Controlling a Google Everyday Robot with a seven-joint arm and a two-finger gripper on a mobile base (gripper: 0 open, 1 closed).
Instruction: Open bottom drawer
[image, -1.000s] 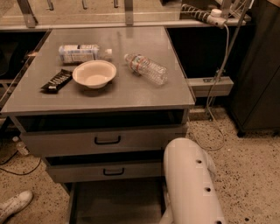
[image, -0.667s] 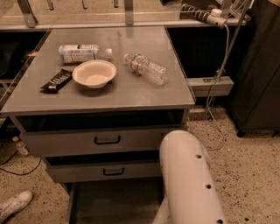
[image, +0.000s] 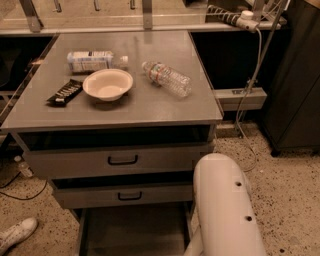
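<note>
Since the earlier frame, the white arm link (image: 225, 210) has been shifted slightly to the right; the things on the counter (image: 150, 107) are unchanged in place. The gripper lies outside the view, past the lower edge beyond the arm link, so whether it is spread or pressed together cannot be told.

Nearest, at the foot of the cabinet and just left of the arm link, the bottom drawer (image: 132, 232) is seen pulled out. Its wide, flat grey tray is exposed, while its front and handle are cut off by the lower edge. Above it, the middle drawer (image: 90, 197) and the top drawer (image: 70, 162) are each fitted with a black loop handle.

On the counter, a dark snack wrapper (image: 65, 92) and a cream bowl (image: 107, 84) are placed nearest. A clear water bottle (image: 167, 78) and a white bottle (image: 92, 60) lie on their sides behind them. Lettering is present on the wrapper and both bottle labels, but none can be read.
</note>
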